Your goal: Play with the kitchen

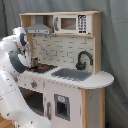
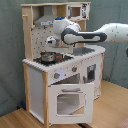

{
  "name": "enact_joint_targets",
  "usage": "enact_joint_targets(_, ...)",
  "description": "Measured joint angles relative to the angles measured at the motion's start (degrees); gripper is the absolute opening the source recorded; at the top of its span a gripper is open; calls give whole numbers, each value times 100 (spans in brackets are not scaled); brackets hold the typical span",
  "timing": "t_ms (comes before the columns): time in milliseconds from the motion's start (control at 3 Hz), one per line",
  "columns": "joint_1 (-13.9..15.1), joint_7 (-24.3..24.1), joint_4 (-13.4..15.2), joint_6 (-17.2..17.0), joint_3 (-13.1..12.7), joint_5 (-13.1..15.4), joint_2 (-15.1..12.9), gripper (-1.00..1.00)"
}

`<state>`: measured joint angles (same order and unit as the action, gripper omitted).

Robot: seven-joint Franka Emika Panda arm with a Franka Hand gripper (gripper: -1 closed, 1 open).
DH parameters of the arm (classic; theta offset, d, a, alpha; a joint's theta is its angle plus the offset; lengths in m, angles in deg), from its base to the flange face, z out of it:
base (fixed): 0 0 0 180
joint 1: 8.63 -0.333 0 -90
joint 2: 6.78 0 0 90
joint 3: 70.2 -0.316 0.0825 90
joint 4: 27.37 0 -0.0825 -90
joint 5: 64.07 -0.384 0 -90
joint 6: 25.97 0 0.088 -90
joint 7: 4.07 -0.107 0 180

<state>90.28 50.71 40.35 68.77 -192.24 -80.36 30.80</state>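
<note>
First exterior view: camera set close beside the arm (image 1: 12, 80), which fills the first exterior view's left; it faces the kitchen (image 1: 70, 60) obliquely from its sink end, with the faucet (image 1: 83, 59) and sink (image 1: 72, 74) toward the right. Second exterior view: camera set farther back, apparently off the opposite front corner, taking in the whole kitchen (image 2: 57, 65) down to the floor (image 2: 110, 112), oven door (image 2: 70, 100) foremost. Shared in both exterior views: counter (image 2: 60, 57), hob, hood, and the arm reaching over the hob.
</note>
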Motion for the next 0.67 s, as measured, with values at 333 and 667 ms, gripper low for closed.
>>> enact_joint_targets(333, 11, -143, -3, -528, 100, -8, -161, -100)
enact_joint_targets(667, -11, -265, -3, -1059, 233, 100, -451, -100)
